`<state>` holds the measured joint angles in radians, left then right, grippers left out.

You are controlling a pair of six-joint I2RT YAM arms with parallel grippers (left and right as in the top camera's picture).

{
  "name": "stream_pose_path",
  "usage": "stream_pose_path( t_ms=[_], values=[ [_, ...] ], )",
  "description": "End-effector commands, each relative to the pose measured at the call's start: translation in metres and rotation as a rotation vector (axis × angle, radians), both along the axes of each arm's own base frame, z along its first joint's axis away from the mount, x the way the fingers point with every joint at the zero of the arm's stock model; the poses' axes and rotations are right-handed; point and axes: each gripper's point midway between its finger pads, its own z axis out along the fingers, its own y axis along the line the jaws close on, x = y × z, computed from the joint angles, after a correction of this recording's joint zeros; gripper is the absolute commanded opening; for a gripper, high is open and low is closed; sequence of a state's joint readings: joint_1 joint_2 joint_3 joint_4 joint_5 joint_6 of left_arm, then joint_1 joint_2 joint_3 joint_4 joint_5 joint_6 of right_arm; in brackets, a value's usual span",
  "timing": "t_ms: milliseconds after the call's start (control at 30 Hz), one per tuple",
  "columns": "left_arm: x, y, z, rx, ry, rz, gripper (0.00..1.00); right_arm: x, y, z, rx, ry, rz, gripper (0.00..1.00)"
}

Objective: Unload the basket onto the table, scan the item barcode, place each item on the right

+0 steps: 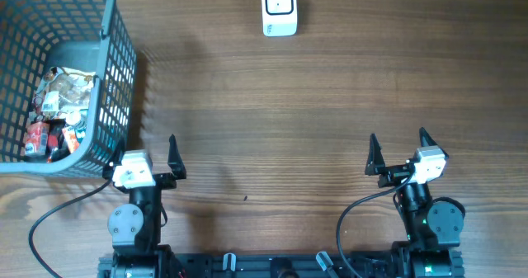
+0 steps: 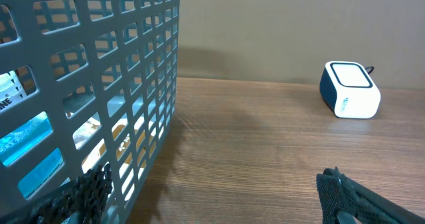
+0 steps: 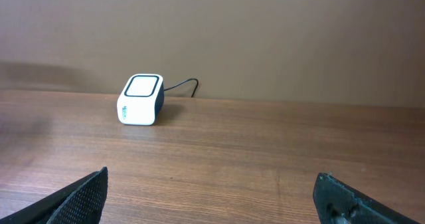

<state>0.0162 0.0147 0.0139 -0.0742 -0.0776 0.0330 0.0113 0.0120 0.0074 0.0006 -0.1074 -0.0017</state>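
Observation:
Several snack packets, the items (image 1: 59, 105), lie in a grey mesh basket (image 1: 109, 30) at the table's left; no barcode can be made out on them. The white and blue scanner (image 1: 279, 8) stands at the far middle edge. My left gripper (image 1: 147, 154) is open and empty at the near left, its left finger beside the basket's corner. My right gripper (image 1: 398, 142) is open and empty at the near right. The left wrist view shows the basket (image 2: 99, 64) wall close by, packets (image 2: 26, 144) behind the mesh, and the scanner (image 2: 350, 91) far right.
The scanner (image 3: 141, 100) has a dark cable running off behind it toward the brown wall. Bare wooden table (image 1: 272, 121) lies between both grippers (image 2: 212, 197) (image 3: 209, 191) and the scanner. The basket's tall wall stands just left of my left arm.

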Motion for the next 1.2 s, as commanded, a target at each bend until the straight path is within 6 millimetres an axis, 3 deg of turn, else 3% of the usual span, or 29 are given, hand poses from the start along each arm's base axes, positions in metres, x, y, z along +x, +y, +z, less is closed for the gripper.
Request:
stream_pose_path(
  t_ms=[0,1167],
  values=[
    [0.0005,0.0006,-0.0024,0.015,0.004,-0.002,1.00,0.0003,-0.0016,-0.0003,0.005,0.001,-0.007,1.00],
    [0.0008,-0.0003,0.0020,0.016,-0.014,-0.006,1.00,0.0003,-0.0016,-0.0003,0.004,0.001,-0.007,1.00]
  ],
)
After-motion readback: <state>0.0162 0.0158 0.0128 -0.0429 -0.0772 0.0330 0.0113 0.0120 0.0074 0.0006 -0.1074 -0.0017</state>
